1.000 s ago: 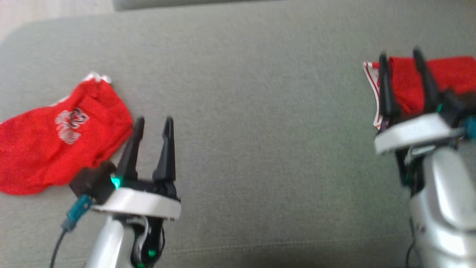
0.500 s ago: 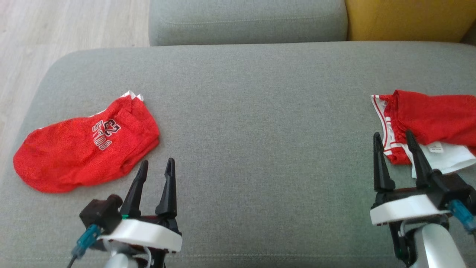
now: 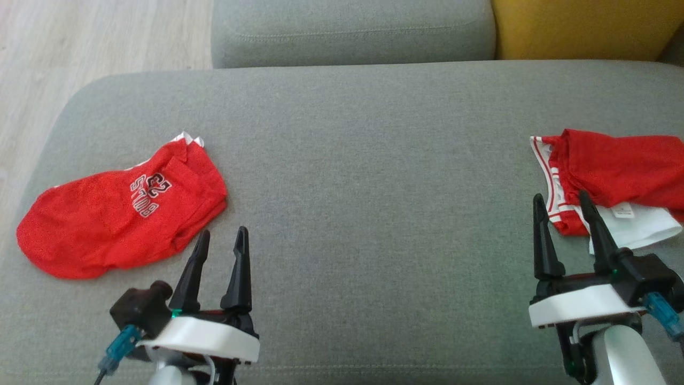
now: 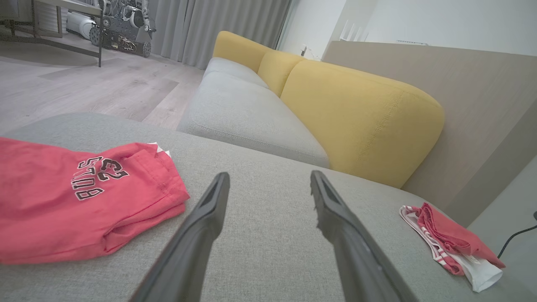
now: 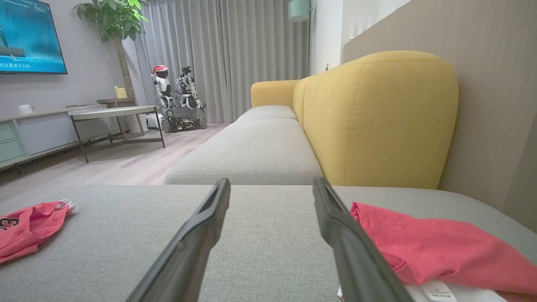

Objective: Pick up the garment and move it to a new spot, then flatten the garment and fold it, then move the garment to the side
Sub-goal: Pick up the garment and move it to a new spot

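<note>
Head view: a wide grey sofa seat [image 3: 374, 160] stretches across. A crumpled red lettered shirt [image 3: 117, 219] lies at its far left, close to the rounded edge, with wooden floor [image 3: 96, 37] beyond. A second red piece, the trimmed garment [image 3: 620, 166], has white striped edging and lies at the far right, running past the frame. The left gripper [image 3: 224, 232] hangs low, fingers spread wide and holding nothing, tips just beside the shirt's near edge. The right gripper [image 3: 559, 197] is equally wide and empty, its tips at the trimmed garment's near corner. With two red pieces in reach, which one the task means cannot be told, so the wrong one may be taken.

Left wrist view: the wide fingers frame bare seat, with the lettered shirt off to the left, doubled over at its hem. A pinch there could catch only the top layer, so the shirt would unfold in the air or drag.

Right wrist view: the trimmed garment lies bunched beside the right-hand finger, a white label [image 5: 434, 289] showing underneath. The seat looks soft, so a deep reach could nip the upholstery along with the cloth, and a shallow one could slip off the thin fabric.
</note>
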{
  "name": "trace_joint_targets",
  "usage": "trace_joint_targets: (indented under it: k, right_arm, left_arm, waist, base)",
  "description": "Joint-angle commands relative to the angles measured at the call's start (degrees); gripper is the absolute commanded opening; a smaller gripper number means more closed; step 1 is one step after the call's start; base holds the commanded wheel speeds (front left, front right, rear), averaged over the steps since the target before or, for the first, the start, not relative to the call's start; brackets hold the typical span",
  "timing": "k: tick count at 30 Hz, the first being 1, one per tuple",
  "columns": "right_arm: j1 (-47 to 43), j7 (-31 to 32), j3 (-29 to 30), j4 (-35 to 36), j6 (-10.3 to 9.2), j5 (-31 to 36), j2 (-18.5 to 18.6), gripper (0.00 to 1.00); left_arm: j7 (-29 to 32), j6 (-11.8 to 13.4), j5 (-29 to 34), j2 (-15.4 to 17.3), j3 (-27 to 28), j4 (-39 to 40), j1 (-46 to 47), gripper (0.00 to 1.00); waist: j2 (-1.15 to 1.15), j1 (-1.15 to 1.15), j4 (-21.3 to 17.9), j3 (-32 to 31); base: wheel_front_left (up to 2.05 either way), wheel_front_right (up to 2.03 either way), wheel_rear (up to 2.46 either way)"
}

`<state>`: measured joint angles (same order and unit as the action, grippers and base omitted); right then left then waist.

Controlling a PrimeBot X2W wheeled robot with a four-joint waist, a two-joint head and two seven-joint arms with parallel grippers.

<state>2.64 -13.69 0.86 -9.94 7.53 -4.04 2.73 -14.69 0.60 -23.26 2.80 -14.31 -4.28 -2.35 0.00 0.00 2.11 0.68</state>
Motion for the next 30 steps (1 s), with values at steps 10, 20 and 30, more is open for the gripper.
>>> trace_joint_targets:
  k: [10, 20, 30]
  right_arm:
    - [0.33, 0.05, -4.71, 3.02, -0.04, -0.42, 0.15, 1.0]
    - [0.62, 1.25, -6.25, 3.93, -0.04, 0.13, 0.15, 1.0]
    - [0.46, 1.61, -7.5, 3.59, -0.04, -0.26, 0.15, 1.0]
  left_arm:
    - [-0.31, 0.47, -0.81, 0.08, 2.56, 3.1, 2.74, 1.0]
    - [-0.31, 1.14, -1.55, 0.08, 4.72, 5.49, 2.93, 1.0]
    - [-0.31, 1.24, -1.37, 0.08, 6.07, 6.09, 2.16, 1.0]
  waist:
    - [0.0, 0.0, 6.07, 0.27]
    - [0.0, 0.0, 15.9, 1.25]
    - [0.0, 0.0, 20.56, 1.18]
  base:
    - [0.0, 0.0, 0.0]
    - [0.0, 0.0, 0.0]
    - [0.0, 0.0, 0.0]
